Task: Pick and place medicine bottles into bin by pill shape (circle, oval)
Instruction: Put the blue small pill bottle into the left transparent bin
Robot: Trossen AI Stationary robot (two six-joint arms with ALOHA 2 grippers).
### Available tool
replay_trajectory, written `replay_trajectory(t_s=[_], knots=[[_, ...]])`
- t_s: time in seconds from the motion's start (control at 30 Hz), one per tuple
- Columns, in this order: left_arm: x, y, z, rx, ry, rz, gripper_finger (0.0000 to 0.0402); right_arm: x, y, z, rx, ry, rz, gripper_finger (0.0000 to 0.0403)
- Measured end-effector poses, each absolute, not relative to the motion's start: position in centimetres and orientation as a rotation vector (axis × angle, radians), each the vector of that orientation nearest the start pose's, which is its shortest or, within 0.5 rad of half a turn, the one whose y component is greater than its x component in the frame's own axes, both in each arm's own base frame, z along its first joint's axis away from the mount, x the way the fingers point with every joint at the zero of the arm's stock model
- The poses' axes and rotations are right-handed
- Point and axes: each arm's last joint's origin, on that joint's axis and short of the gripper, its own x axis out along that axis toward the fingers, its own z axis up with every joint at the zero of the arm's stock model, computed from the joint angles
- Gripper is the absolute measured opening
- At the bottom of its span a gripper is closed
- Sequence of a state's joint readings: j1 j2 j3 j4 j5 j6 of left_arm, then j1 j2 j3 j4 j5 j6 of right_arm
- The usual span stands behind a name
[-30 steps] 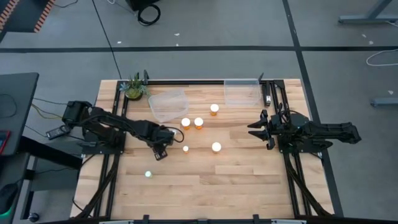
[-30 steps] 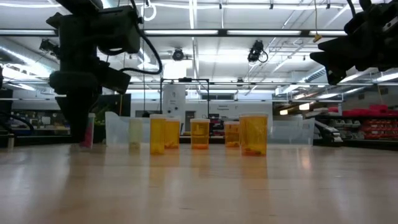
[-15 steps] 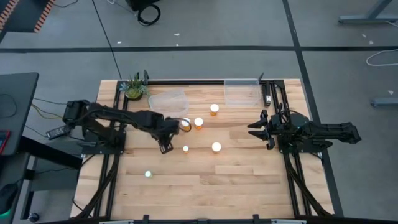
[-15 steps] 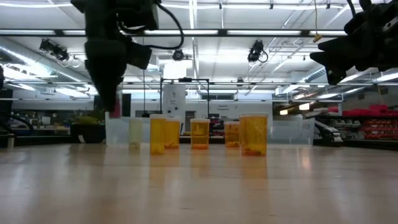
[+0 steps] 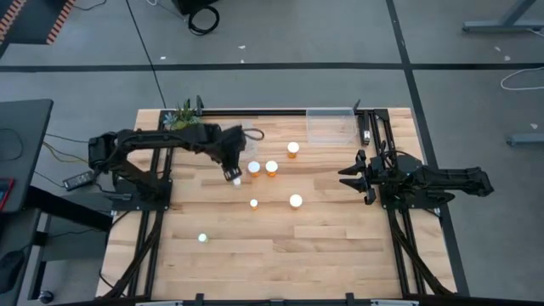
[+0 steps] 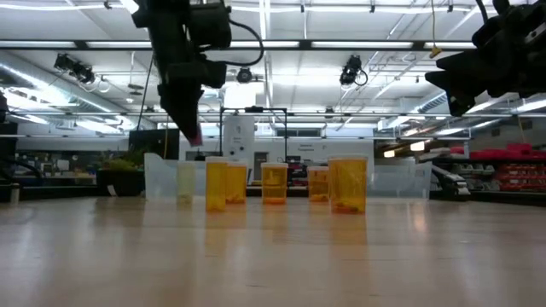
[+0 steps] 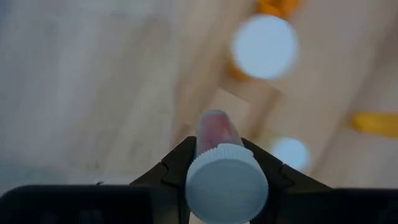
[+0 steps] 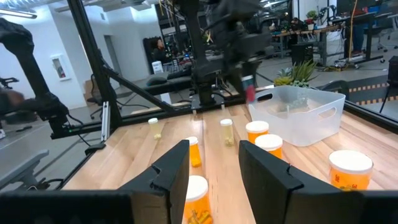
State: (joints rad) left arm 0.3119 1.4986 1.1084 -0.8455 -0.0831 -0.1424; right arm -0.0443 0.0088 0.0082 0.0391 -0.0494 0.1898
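My left claw (image 5: 235, 175) is clenched on a narrow pink-bodied bottle (image 7: 219, 163), carried clear above the table (its long axis runs straight out between my fingers, white cap toward my wrist). The clear bin (image 8: 297, 115) lies at about eleven o'clock from the claw, close by. My right claw (image 5: 350, 177) waits at three o'clock, fingers spread and empty, well apart.

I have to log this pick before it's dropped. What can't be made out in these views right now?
- Pill shape in the held bottle: left wrist view, its white cap and motion blur cover the contents.
- Left bin: in the high view the left gripper and arm cover most of it.
- Pills in the standing bottles: low view, too small to tell shape.
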Motion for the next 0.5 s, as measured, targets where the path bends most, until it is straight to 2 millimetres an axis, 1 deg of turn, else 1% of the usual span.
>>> replay_trajectory(t_s=[0.17, 0.3, 0.37, 0.5], knots=[[25.7, 12.2, 23.9, -0.284, 1.188, 0.505, 0.0115, 9.8, -0.3, 16.9, 0.188, -0.038, 0.009, 0.0147], [24.7, 14.3, 23.7, -0.310, 1.181, 0.560, 0.0115, 9.8, -0.3, 16.9, 0.188, -0.038, 0.009, 0.0147], [24.4, 15.1, 23.3, -0.328, 1.186, 0.584, 0.0116, 9.8, -0.3, 16.9, 0.188, -0.038, 0.009, 0.0147], [24.2, 16.3, 21.7, -0.331, 1.243, 0.587, 0.0116, 9.8, -0.3, 16.9, 0.188, -0.038, 0.009, 0.0147]])
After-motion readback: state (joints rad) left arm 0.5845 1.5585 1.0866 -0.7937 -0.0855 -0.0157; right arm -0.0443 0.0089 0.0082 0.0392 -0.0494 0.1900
